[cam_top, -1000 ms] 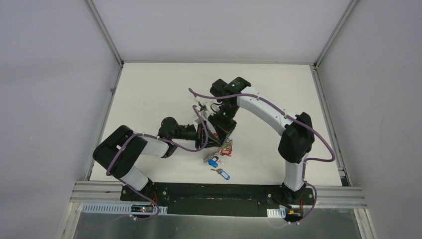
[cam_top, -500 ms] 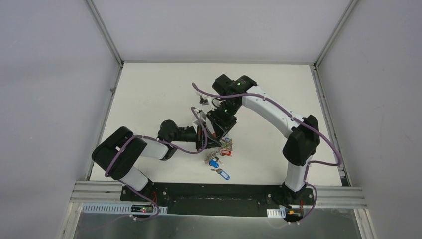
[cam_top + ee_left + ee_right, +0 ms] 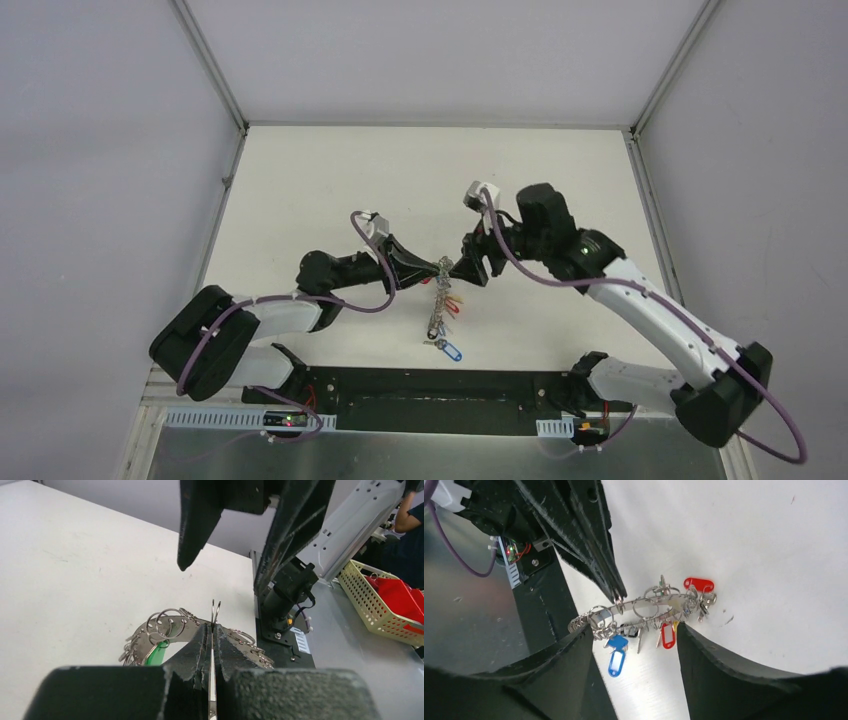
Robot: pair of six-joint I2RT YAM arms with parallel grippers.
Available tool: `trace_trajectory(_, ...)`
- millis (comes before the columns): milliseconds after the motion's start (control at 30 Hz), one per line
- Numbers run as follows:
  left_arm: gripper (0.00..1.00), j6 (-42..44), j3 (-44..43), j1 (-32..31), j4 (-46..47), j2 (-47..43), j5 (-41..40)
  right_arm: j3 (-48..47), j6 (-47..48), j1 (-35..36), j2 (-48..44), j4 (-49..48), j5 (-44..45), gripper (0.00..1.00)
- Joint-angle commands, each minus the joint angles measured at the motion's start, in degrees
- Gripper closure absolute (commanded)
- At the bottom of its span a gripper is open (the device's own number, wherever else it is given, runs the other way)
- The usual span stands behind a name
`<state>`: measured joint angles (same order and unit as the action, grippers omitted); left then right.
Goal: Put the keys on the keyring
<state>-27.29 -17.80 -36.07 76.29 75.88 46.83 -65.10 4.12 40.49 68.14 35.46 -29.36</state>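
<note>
The left pincer (image 3: 212, 630) is clamped tight on the rim of the keyring (image 3: 671, 601), its two fingers pressed together with the thin metal edge between them. It holds the ring up off the white counter (image 3: 300, 200), a little toward 6 o'clock from the counter's middle in the top view. That pincer reaches in from 9 o'clock, and the right pincer (image 3: 460, 268) faces it from 3 o'clock. The right pincer's jaws are spread wide with nothing between them, and its tips are close to the ring; whether they touch it cannot be told. In the right wrist view the ring hangs as a flat grey band, with the left fingertips gripping it at its 11 o'clock side. Small wire loops (image 3: 167, 622) crowd its edge. One red tag (image 3: 699, 584) sticks out at 2 o'clock of the band, and a second red tag (image 3: 667, 635) dangles at 6 o'clock beside thin silver key shafts. The lowest blue tag (image 3: 615, 663), at 7 o'clock, lies on the counter, apart from the ring. The red keys and another blue one are threaded onto the loops. A green tag (image 3: 157, 652) shows under the ring in the left wrist view. A yellow basket (image 3: 372, 605) sits off the counter at 3 o'clock in that view.
</note>
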Motion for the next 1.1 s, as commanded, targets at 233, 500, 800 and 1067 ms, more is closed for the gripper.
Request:
trace_trajectory(233,1.00,4.4,2.0,-0.6,4.8,-8.9,-3.9,19.2,2.4,0.2,-15.4,-39.6,-6.2,0.48)
trace_trajectory(500,1.00,5.0,2.1,-0.6,4.0,-13.0,-4.1,18.7,0.1,0.2,-12.2,-45.2,-13.5,0.57)
trace_trajectory(800,1.00,5.3,1.8,-0.6,2.7,-14.6,-4.3,17.8,-0.5,0.2,-9.0,-45.8,-21.9,0.61)
trace_trajectory(1067,1.00,5.2,1.7,-0.6,2.2,-14.9,-3.9,17.4,-0.4,0.2,-6.9,-45.7,-23.3,0.68)
